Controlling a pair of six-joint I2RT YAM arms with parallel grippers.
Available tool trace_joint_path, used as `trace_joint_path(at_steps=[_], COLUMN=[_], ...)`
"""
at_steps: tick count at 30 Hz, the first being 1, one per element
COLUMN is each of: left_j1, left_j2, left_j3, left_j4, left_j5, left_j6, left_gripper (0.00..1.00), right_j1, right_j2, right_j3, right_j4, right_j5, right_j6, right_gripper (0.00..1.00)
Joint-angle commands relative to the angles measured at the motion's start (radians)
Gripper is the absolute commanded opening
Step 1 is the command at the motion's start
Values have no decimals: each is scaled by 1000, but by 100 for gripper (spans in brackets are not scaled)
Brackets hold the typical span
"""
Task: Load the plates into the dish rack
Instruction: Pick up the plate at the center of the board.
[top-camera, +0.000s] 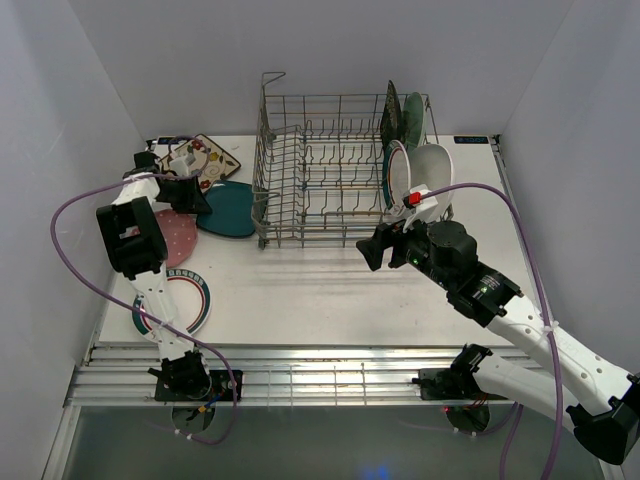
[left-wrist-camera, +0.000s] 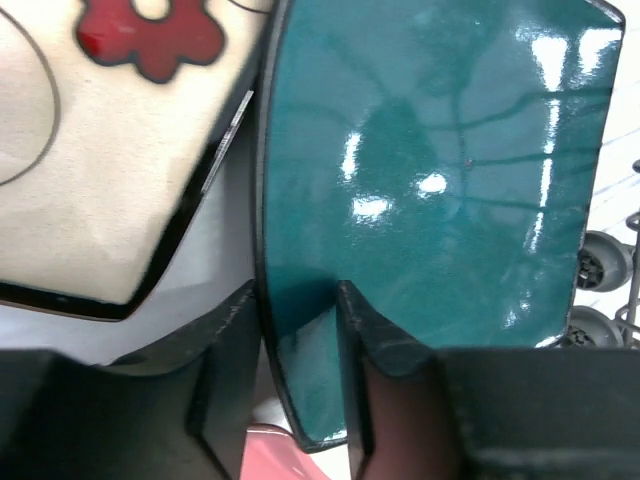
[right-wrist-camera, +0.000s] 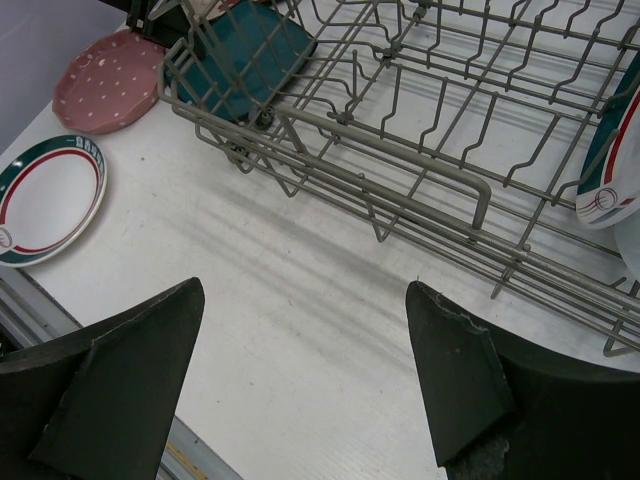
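Note:
My left gripper (top-camera: 196, 196) sits at the left edge of the teal square plate (top-camera: 230, 210). In the left wrist view its jaws (left-wrist-camera: 298, 300) are closing over that plate's rim (left-wrist-camera: 430, 180). The cream floral square plate (top-camera: 205, 160) lies behind it, the pink dotted plate (top-camera: 178, 242) in front, and a green-rimmed white round plate (top-camera: 188, 305) nearer still. The grey wire dish rack (top-camera: 320, 170) holds the black floral plate (top-camera: 390, 112), the mint plate (top-camera: 414, 118), a green-rimmed plate (top-camera: 398, 172) and the plain white plate (top-camera: 432, 172) at its right end. My right gripper (top-camera: 372, 250) is open and empty over the table in front of the rack.
The right wrist view shows the rack's front wall (right-wrist-camera: 400, 150), the pink plate (right-wrist-camera: 108, 80) and the green-rimmed plate (right-wrist-camera: 45, 195) on the table. The table's near edge has metal rails (top-camera: 300, 380). White walls close in on both sides.

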Motion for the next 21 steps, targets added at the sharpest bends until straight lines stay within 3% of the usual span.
trace_joint_path(at_steps=[1, 2, 6, 7, 9, 21], left_j1=[0, 3, 22, 28, 48, 83], left_j2=[26, 37, 60, 63, 72, 17], left_j3=[32, 35, 62, 70, 96, 182], left_j4=[-7, -7, -13, -14, -25, -92], left_j5=[18, 21, 41, 55, 67, 129], left_j6=[-13, -21, -36, -39, -50, -53], left_gripper=[44, 43, 24, 10, 0, 0], right_j1=[4, 4, 4, 4, 4, 4], right_j2=[-17, -17, -23, -23, -24, -14], right_j3=[-5, -2, -2, 0, -2, -2], right_j4=[34, 31, 29, 27, 27, 34], right_j5=[-14, -14, -14, -14, -15, -20], right_j6=[0, 0, 0, 2, 0, 0], right_gripper=[87, 87, 87, 87, 87, 87])
